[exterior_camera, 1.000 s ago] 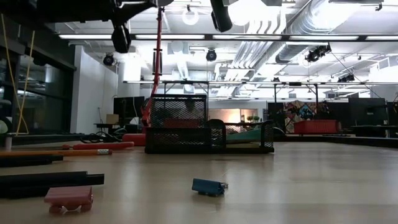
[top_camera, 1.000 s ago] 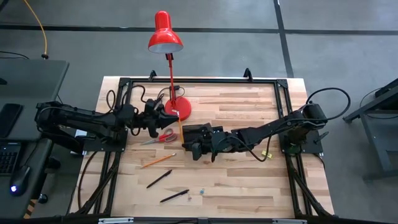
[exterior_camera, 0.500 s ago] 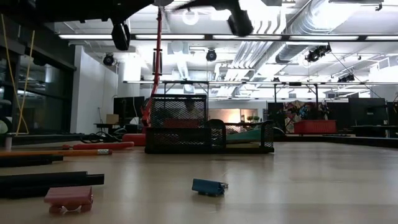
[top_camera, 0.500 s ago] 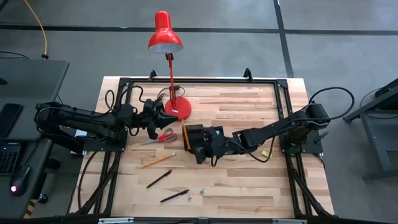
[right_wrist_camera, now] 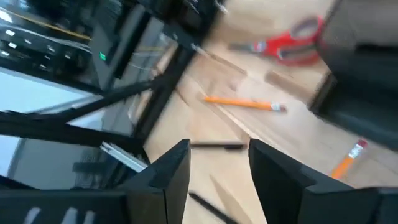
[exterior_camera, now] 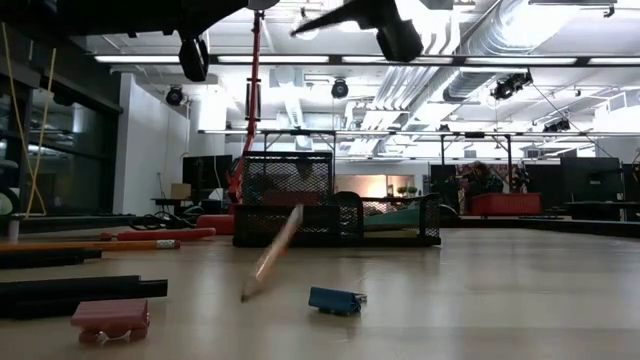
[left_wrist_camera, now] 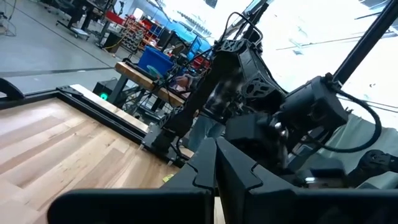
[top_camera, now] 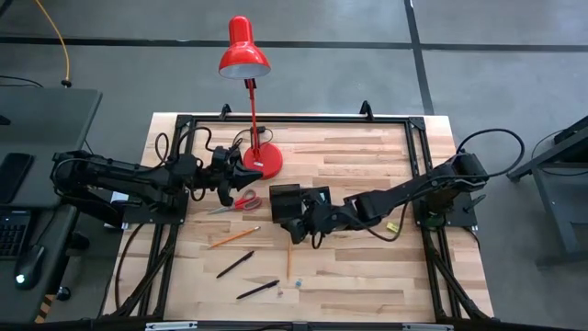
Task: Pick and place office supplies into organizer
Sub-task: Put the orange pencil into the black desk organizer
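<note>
Right gripper [top_camera: 290, 227] open by organizer [top_camera: 286, 197], empty; 1 pencil [top_camera: 288, 260] loose just below it, not in tray. Left gripper [top_camera: 229, 193] shut over scissors [top_camera: 241, 203]. Pens [top_camera: 235, 264], other pencil [top_camera: 233, 237] on desk [top_camera: 367, 276]. Prob barely started tbh.

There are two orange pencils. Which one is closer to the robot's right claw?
The pencil pointing straight toward the table's front edge, just below the right gripper. The other pencil lies slanted farther left, below the red scissors.
</note>
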`<act>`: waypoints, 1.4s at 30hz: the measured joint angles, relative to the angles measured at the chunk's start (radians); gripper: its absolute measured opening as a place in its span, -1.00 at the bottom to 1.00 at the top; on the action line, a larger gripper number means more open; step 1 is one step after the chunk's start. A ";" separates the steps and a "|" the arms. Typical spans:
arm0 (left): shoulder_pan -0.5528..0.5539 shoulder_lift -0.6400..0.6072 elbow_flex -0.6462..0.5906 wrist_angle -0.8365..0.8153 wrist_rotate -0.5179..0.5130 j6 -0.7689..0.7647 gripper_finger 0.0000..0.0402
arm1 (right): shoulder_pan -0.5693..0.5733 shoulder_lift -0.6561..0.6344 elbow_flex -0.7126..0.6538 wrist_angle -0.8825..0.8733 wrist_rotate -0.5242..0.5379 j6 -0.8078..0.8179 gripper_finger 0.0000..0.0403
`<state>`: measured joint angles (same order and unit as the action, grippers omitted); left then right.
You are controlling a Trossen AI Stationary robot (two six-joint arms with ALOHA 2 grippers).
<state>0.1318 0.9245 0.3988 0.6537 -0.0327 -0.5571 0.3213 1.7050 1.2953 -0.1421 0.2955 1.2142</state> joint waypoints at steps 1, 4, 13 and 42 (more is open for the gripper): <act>0.000 0.000 0.000 0.000 0.004 -0.003 -1.00 | 0.004 0.000 0.000 -0.011 -0.031 0.018 -0.24; 0.000 0.000 0.000 0.001 0.031 -0.021 -1.00 | 0.038 0.000 0.000 -0.041 -0.116 0.094 -0.24; -0.001 0.000 0.000 0.001 0.078 -0.024 -1.00 | 0.169 0.011 0.000 -0.228 -0.085 0.437 -0.23; -0.001 0.001 0.000 0.002 0.199 -0.077 -1.00 | 0.009 0.290 0.029 0.074 -0.181 0.498 0.19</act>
<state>0.1307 0.9253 0.3988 0.6552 0.1665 -0.6346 0.3305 1.9946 1.3245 -0.0685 0.1150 1.7123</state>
